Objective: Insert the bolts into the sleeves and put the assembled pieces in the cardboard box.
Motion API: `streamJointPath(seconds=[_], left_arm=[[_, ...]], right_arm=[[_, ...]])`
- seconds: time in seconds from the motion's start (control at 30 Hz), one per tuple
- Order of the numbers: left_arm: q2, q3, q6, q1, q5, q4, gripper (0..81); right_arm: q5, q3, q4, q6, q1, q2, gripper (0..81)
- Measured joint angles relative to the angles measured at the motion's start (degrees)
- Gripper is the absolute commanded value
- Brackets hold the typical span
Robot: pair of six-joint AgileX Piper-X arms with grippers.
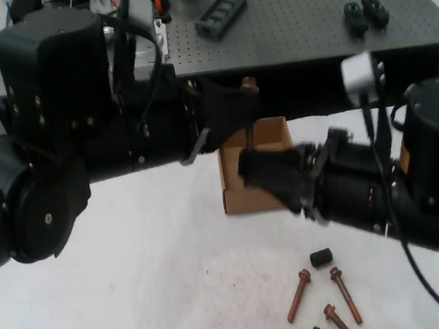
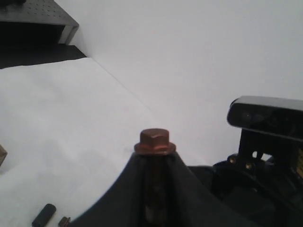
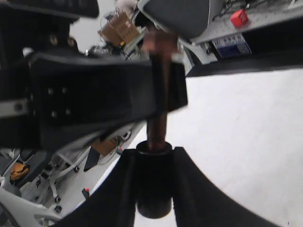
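Note:
My left gripper (image 2: 155,163) is shut on a copper bolt (image 2: 155,141), head up, the shaft running down between the fingers. In the right wrist view the bolt's shaft (image 3: 158,90) comes down into the top of a black sleeve (image 3: 154,182), on which my right gripper (image 3: 154,163) is shut. In the high view both grippers meet above the cardboard box (image 1: 247,199): the left gripper (image 1: 246,106) with the bolt (image 1: 248,84) above, the right gripper (image 1: 250,165) just below. Loose bolts (image 1: 299,295) and sleeves (image 1: 320,258) lie on the white cloth near the front.
A perforated metal bench (image 1: 305,12) stands behind the cloth, carrying a black slotted tray (image 1: 220,11) and two small black parts (image 1: 365,13). White cloth (image 1: 161,282) stretches open at front left. The right arm's body (image 2: 265,156) sits close beside the left gripper.

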State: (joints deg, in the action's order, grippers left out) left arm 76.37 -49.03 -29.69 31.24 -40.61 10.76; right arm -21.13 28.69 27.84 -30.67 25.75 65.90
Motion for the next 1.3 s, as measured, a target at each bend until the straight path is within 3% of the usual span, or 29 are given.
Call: streamJointPath(seconds=[0.27, 0.33, 0.43, 0.47, 0.6, 0.7, 0.87, 1.07, 1.2, 1.3], left_arm=[[-0.15, 0.00, 0.00, 0.03, -1.27, 0.19, 2.8], [-0.15, 0.00, 0.08, 0.03, -1.47, 0.19, 18.1], [-0.15, 0.00, 0.15, 0.03, -2.02, -0.07, 54.8], [-0.15, 0.00, 0.15, 0.03, -1.41, -0.40, 59.6], [-0.15, 0.00, 0.56, 0.03, 3.23, -3.34, 55.9], [-0.15, 0.00, 2.53, 0.03, 6.32, -8.25, 53.3], [0.22, 0.00, 9.31, 0.03, 11.76, -17.54, 53.3], [2.62, 0.00, 15.32, 1.00, 13.53, -25.70, 53.3], [4.13, 0.00, 18.07, 2.77, 16.33, -29.04, 53.3], [4.63, 0.00, 18.69, 3.90, 17.49, -30.01, 53.3]], right_arm=[[1.06, 0.00, 0.24, -0.15, 0.00, 0.00, 0.1], [1.47, 0.00, 0.41, -0.15, -0.18, 0.00, 0.1], [3.95, 0.19, 1.07, 0.72, -3.04, 0.00, 0.1], [4.63, 0.43, 0.79, 1.26, -4.48, 0.24, 0.1], [6.07, 2.88, -2.45, 4.61, -8.68, 2.35, 0.1], [8.70, 13.67, -15.55, 12.61, -13.84, 12.01, 0.1], [13.52, 25.61, -27.83, 18.73, -14.79, 23.80, 0.1], [18.86, 46.50, -45.59, 24.30, -14.77, 43.41, 0.1], [19.97, 51.55, -49.86, 24.52, -14.66, 49.04, 0.6], [20.34, 53.93, -52.18, 24.71, -14.41, 52.39, 6.3]])
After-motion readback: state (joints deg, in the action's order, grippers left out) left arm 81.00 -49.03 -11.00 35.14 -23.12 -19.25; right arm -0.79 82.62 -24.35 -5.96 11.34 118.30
